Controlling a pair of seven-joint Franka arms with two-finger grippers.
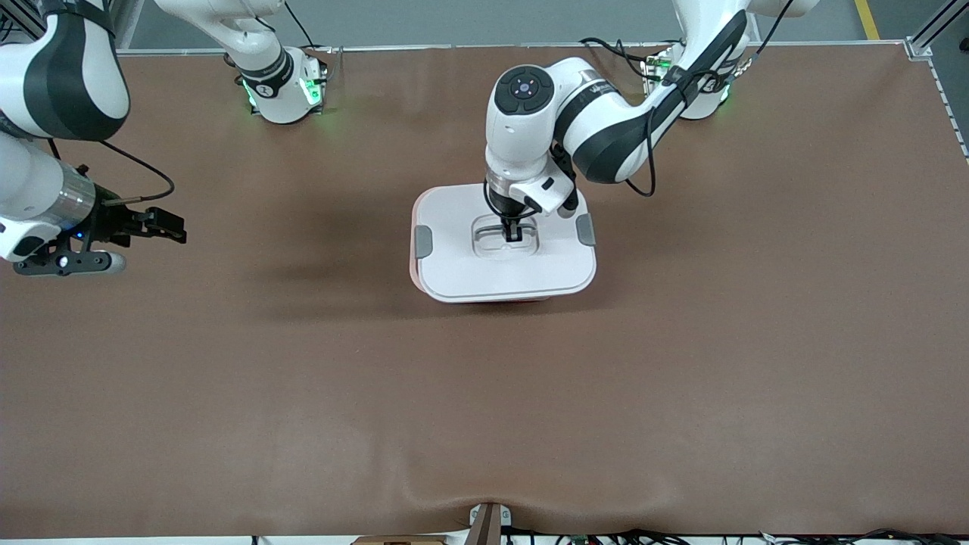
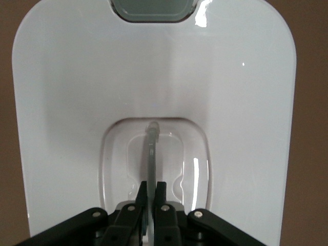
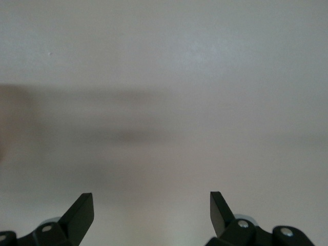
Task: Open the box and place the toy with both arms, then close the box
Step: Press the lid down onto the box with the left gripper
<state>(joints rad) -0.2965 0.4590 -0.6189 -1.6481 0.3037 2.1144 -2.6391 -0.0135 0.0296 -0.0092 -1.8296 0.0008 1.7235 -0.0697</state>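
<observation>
Left hand [image 1: 514, 229] clamps box [image 1: 503, 276] lid handle [image 2: 151, 154]; right hand [image 1: 163, 225] waits, spread.

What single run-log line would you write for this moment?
left gripper: shut on lid handle | box: lid held just above | right gripper: open, waiting at right arm's table end | toy: not visible
</observation>
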